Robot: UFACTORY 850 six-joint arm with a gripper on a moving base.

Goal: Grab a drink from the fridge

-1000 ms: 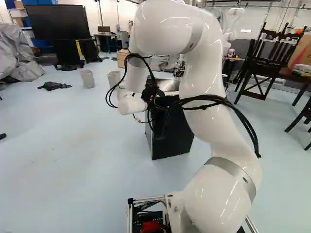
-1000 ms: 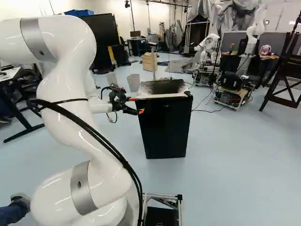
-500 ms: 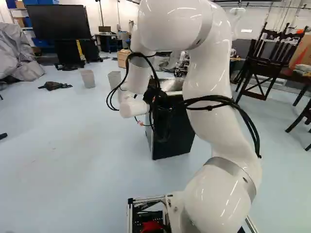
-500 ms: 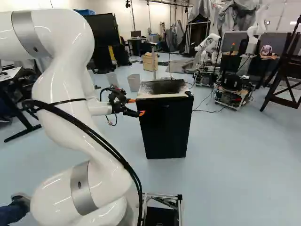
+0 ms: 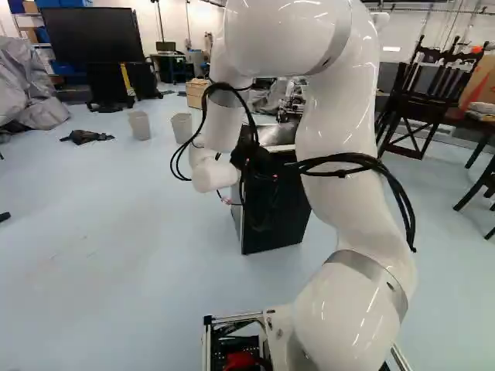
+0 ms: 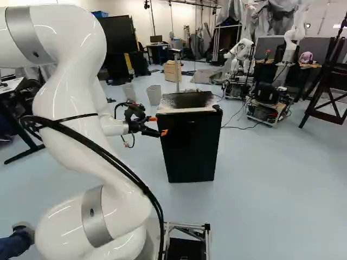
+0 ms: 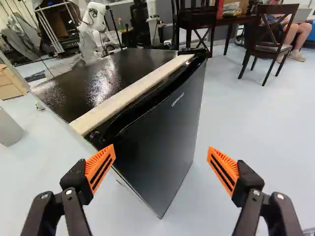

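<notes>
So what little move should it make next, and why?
I'd probably ease the open claw slightly ahead, to bring one finger to the edge of the fridge door. The door looks shut, so it likely needs opening before any drink can be grabbed, and one orange pad already appears close to the door's upper corner.

The fridge (image 7: 167, 132) has a smooth, satin door and glossy top; the pale strip (image 7: 134, 91) along its front top edge looks matt, perhaps wood. Nearer, the arm (image 5: 332, 139) shines like plastic; beyond the fridge, a smooth wooden chair (image 7: 269, 48).
</notes>
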